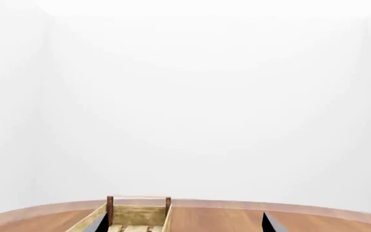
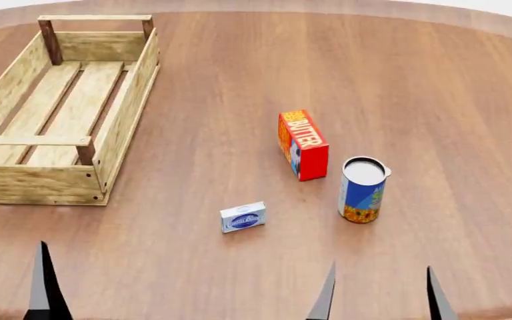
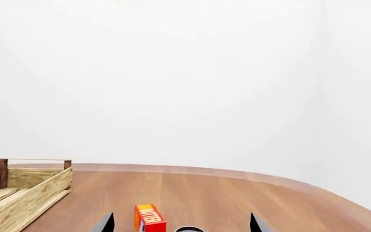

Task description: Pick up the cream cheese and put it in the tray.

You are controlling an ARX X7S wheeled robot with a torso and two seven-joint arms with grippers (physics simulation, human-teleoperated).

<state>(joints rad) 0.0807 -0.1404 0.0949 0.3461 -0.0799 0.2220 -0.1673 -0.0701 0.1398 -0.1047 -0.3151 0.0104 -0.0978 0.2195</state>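
Plainly, nothing is in hand yet: the right gripper (image 2: 376,293) hangs at the near edge of the table (image 2: 434,80) with its jaws spread wide and empty, only the two dark fingertips showing. Of the left gripper (image 1: 182,222) two dark tips also show in its wrist view, standing well apart with nothing between them.

The cream cheese (image 2: 243,217) lies flat on the table ahead of the right gripper and off toward the left arm's side, roughly between the two grippers. The tray (image 2: 123,113) stands well beyond the left gripper, a rail at each end.

The risks, as I judge them, come from the box being so low and small. A descent that stops short would close the jaws on air above it; one that goes too deep would drive the tips into the table. Closing across its tilted sides rather than square to them could spin it or squirt it out. The butter box (image 2: 303,145) and the can (image 2: 363,189) stand ahead of the right gripper, near the cream cheese, and a careless sweep could topple the can.

The cream cheese is a flat white-grey packet with a dark blue oval on its near side, lying slightly askew
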